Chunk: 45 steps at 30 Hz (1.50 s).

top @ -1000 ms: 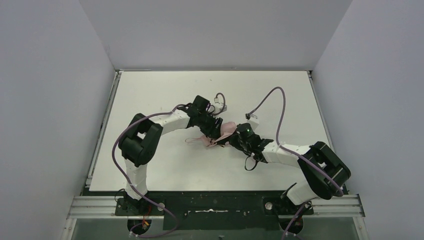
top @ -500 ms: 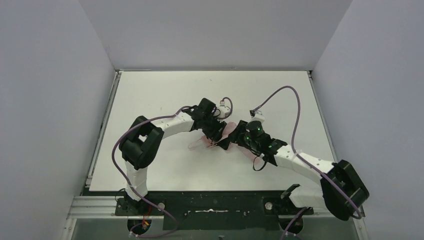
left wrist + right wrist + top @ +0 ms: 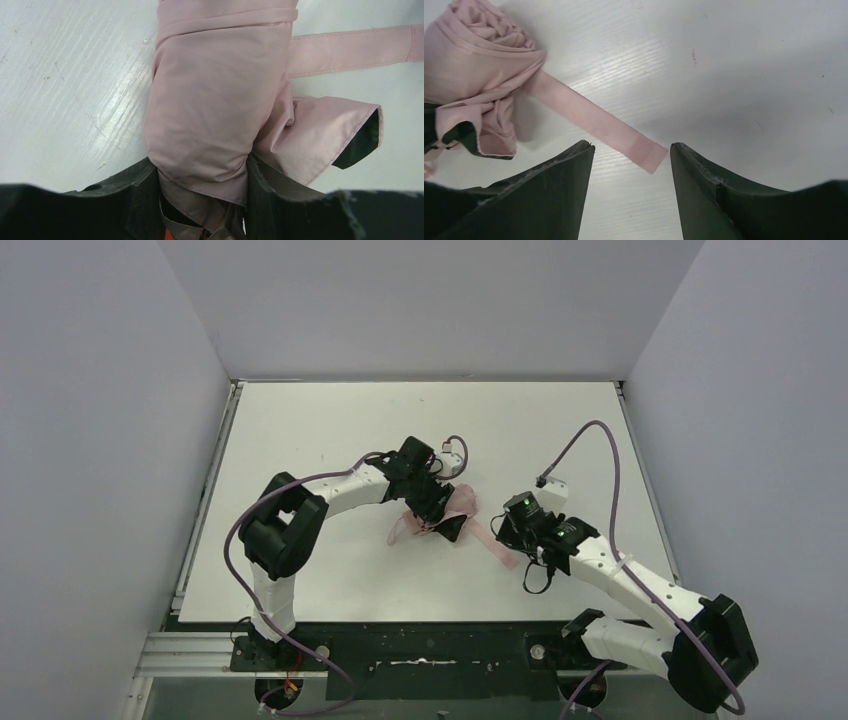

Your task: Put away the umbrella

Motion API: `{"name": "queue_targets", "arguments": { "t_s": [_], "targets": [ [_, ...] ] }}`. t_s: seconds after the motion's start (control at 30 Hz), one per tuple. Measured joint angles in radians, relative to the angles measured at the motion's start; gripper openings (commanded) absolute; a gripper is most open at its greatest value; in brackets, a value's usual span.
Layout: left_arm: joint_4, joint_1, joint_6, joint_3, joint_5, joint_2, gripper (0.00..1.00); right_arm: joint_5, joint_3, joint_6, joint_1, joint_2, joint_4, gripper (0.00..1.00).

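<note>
While in left claw (image 3: 200,175), umbrella (image 3: 215,100) crosswise (strap (image 3: 589,117) rightward).

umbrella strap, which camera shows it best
The right wrist view: the strap lies flat on the table, visible from the umbrella bundle to its free end. The left wrist view shows only a stretch beyond the fabric; the top view shows a small, thin pink strip.

A: Any words, labels, brand marks or numbers to read?
B: None legible in any view. Plain pink fabric on the umbrella (image 3: 215,100); no lettering on the table (image 3: 60,75) beside it.
</note>
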State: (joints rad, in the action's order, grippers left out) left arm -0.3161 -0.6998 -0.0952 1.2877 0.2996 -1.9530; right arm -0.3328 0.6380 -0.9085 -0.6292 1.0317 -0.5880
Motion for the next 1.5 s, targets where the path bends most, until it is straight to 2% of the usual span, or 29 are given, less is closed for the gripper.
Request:
{"name": "queue_targets", "arguments": {
  "t_s": [0.27,0.57,1.0,1.3,1.5],
  "targets": [
    [-0.003,-0.001,-0.006,0.002,-0.001,0.000,0.00,0.014,0.050,-0.058,0.000,0.170,-0.074,0.52],
    [-0.006,-0.001,-0.016,0.004,-0.001,0.000,0.00,0.047,0.050,-0.092,0.000,0.218,-0.087,0.52],
    [-0.011,-0.003,-0.022,0.007,-0.006,0.000,0.00,0.076,0.027,-0.099,0.000,0.342,-0.019,0.51],
    [-0.014,-0.005,-0.023,0.009,-0.008,0.000,0.00,0.067,0.038,-0.096,0.000,0.369,-0.001,0.37],
    [-0.014,-0.005,-0.023,0.009,-0.009,0.000,0.00,0.055,0.032,-0.089,0.000,0.381,0.032,0.16]
  ]
}}
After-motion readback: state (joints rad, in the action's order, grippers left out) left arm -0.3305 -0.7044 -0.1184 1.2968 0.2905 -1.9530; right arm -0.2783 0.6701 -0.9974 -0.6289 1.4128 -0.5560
